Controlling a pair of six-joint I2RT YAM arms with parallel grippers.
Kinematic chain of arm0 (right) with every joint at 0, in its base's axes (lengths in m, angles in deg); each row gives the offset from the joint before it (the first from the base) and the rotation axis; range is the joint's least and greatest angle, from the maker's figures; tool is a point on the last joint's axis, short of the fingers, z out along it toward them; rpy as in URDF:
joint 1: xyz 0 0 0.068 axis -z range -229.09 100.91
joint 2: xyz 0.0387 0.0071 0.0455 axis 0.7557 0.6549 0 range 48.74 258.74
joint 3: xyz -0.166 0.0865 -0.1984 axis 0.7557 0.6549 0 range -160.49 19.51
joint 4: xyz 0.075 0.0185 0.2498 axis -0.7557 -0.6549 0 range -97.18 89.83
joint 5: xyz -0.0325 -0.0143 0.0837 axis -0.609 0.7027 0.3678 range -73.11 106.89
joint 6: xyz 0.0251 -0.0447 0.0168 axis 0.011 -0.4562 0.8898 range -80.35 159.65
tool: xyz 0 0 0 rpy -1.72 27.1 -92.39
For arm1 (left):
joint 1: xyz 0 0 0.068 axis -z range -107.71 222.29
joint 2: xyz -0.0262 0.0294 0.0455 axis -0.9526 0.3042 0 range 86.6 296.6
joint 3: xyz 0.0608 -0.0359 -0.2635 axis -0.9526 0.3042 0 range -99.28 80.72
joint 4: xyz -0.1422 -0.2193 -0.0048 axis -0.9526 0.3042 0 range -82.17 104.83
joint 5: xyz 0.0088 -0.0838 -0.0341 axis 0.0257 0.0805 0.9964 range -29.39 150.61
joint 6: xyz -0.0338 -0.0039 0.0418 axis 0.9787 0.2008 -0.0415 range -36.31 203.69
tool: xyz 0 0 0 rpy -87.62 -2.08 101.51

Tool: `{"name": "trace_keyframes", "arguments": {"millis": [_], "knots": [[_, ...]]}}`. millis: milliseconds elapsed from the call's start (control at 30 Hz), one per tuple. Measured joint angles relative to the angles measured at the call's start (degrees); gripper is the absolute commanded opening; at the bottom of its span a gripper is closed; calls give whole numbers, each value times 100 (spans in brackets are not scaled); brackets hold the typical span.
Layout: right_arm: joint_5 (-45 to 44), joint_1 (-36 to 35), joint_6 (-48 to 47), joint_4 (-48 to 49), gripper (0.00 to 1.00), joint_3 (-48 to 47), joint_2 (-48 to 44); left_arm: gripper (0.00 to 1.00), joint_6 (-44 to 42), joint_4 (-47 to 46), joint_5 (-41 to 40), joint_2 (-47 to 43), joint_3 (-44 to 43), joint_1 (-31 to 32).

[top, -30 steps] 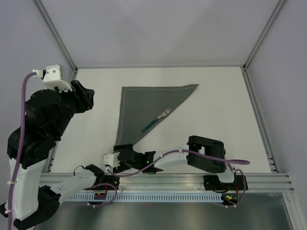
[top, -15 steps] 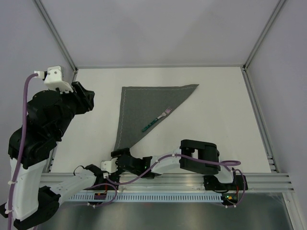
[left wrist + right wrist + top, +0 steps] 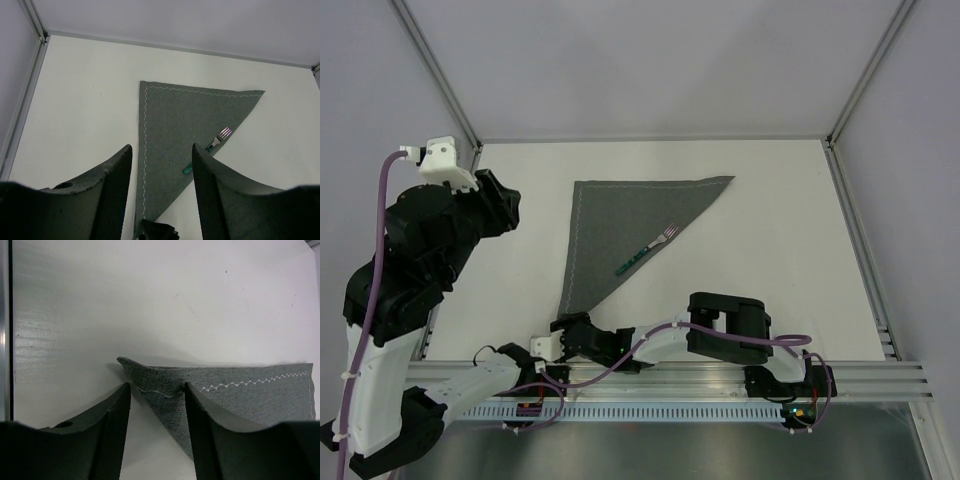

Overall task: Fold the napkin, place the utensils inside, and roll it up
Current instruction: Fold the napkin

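On mid-tabletop: dark grey triangular cloth napkin point(image 3: 620, 225), slim teal-handled fork point(image 3: 648, 249) on its diagonal edge. Right hand point(image 3: 156, 387) spread astride near corner, no pinch evident. Left hand point(image 3: 161, 150) spread, aloft. Pinch corner squarely; roll slowly, fork kept inside.

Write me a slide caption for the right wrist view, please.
Right end effector straddling the tip of the folded napkin.
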Motion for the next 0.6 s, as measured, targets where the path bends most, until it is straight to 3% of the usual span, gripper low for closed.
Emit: {"name": "trace_keyframes", "arguments": {"millis": [133, 233, 600], "knots": [[11, 13, -24, -2, 35, -2, 46, 56, 4, 0, 0, 35, 9, 0], [26, 35, -17, -31, 29, -4, 52, 56, 4, 2, -2, 55, 13, 0], [317, 199, 74, -437, 19, -232, 33, 56, 4, 0, -2, 96, 44, 0]]}}
